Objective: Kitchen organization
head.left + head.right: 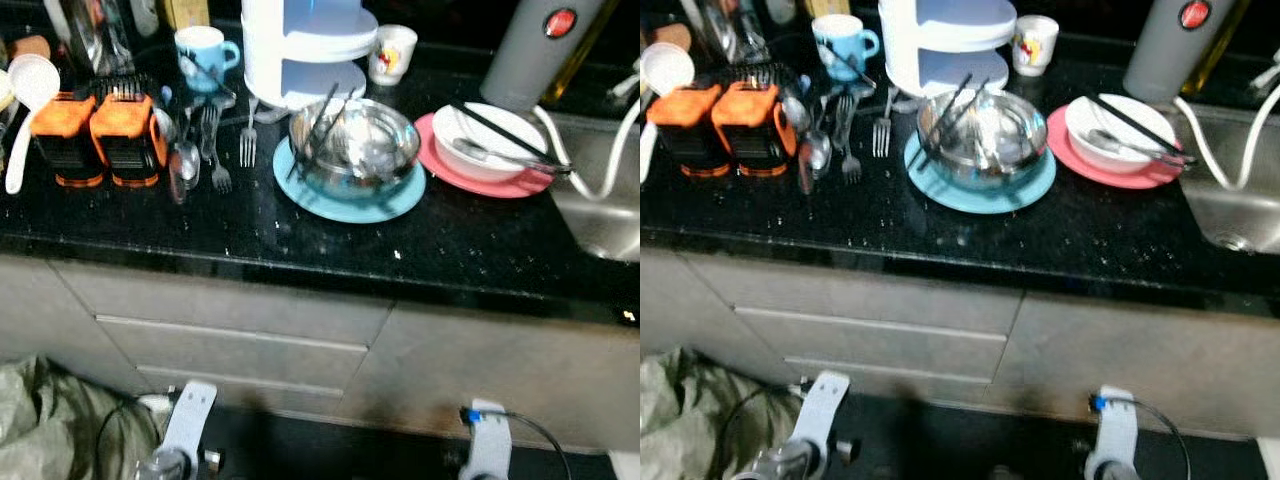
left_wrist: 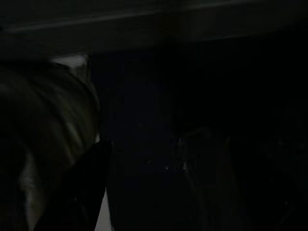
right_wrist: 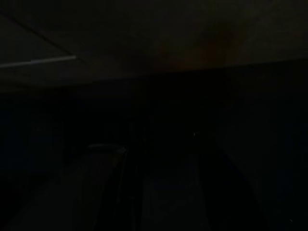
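A steel mixing bowl (image 1: pixel 355 150) sits on a light blue plate (image 1: pixel 348 200) near the middle of the black speckled countertop (image 1: pixel 300 235), with black chopsticks (image 1: pixel 315 130) and cutlery leaning inside it. Just beside it toward the sink (image 1: pixel 600 215), a white bowl (image 1: pixel 490 140) rests on a pink plate (image 1: pixel 480 175), with chopsticks and a spoon laid across it. On the other side, loose forks (image 1: pixel 247 140) and spoons (image 1: pixel 186 160) lie on the counter next to two orange-topped black blocks (image 1: pixel 95 140). Behind stand a blue mug (image 1: pixel 205 55), a white tiered rack (image 1: pixel 305 50), a printed white cup (image 1: pixel 393 52) and a grey bottle (image 1: pixel 540 50).

Both silver arms hang low in front of the grey cabinet drawers (image 1: pixel 230 345), well below the counter: the left arm (image 1: pixel 185 425) beside a green bag (image 1: pixel 50 425), the right arm (image 1: pixel 487 440) near a cable. The wrist views are nearly black; whether either pincer is open or closed cannot be told.
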You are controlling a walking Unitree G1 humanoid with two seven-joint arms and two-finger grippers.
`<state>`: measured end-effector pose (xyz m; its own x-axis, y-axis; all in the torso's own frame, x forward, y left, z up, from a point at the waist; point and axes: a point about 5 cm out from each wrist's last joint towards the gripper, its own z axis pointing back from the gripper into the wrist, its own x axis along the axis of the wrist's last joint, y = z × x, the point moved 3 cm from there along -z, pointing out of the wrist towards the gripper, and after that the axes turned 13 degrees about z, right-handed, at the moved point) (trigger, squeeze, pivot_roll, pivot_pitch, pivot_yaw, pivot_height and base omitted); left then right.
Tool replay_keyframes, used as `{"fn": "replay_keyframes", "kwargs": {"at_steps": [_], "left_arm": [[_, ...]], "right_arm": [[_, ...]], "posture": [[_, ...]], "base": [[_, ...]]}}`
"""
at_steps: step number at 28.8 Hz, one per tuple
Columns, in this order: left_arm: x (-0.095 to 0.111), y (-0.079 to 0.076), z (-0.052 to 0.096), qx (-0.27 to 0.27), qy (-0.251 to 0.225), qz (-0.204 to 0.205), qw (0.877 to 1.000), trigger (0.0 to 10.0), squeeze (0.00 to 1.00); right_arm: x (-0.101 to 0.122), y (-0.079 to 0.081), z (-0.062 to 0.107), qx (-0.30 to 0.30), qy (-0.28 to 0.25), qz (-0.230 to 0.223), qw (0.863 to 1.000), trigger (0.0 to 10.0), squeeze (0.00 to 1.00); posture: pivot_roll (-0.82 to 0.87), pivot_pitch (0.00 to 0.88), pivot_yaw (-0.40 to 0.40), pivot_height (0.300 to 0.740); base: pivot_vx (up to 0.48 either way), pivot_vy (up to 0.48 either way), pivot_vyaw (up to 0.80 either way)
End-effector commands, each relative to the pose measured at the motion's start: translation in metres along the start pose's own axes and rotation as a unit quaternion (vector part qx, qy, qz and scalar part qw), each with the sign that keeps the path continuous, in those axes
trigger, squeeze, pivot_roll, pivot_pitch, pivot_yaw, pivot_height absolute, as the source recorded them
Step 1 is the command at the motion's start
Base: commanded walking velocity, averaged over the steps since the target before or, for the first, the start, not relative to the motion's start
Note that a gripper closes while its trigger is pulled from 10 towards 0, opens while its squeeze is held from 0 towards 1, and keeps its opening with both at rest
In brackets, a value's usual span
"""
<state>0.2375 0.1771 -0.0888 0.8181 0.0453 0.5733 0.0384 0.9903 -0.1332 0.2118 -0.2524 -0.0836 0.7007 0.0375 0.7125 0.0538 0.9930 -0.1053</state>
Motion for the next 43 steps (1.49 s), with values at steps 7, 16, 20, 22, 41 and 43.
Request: {"fn": "replay_keyframes", "kwargs": {"at_steps": [7,16,20,22,41,43], "left_arm": [[-0.019,0.002,0.002,0.004,0.025,0.009,1.000,10.0,0.00],[-0.019,0.001,0.002,-0.002,0.029,0.003,1.000,10.0,0.00],[-0.019,0.001,0.002,-0.001,0.029,0.005,1.000,10.0,0.00],[-0.019,0.002,0.002,0.002,0.027,0.007,1.000,10.0,0.00],[-0.019,0.003,0.002,0.009,0.023,0.006,1.000,10.0,0.00],[-0.018,0.003,0.002,0.006,0.023,0.007,1.000,10.0,0.00]], "right_arm": [[-0.012,-0.002,0.004,0.002,0.019,0.001,1.000,10.0,0.00],[-0.009,0.001,0.003,0.016,0.010,0.006,1.000,10.0,0.00],[-0.009,0.002,0.003,0.021,0.009,0.009,1.000,10.0,0.00],[-0.008,0.002,0.003,0.025,0.008,0.013,1.000,10.0,0.00],[0.000,0.004,0.003,0.039,-0.023,0.038,0.998,10.0,0.00],[0.002,0.006,0.003,0.053,-0.032,0.044,0.997,10.0,0.00]], "posture": [[-0.01,0.133,-0.018,0.740],[-0.01,0.134,-0.017,0.740],[-0.01,0.135,-0.017,0.740],[-0.01,0.137,-0.016,0.740],[-0.01,0.142,-0.016,0.740],[-0.01,0.142,-0.016,0.740]], "base": [[0.000,0.000,-0.65],[0.000,-0.205,0.00],[0.000,-0.459,0.00],[0.000,-0.189,0.00],[0.000,0.000,0.00],[0.000,0.000,0.00]]}}
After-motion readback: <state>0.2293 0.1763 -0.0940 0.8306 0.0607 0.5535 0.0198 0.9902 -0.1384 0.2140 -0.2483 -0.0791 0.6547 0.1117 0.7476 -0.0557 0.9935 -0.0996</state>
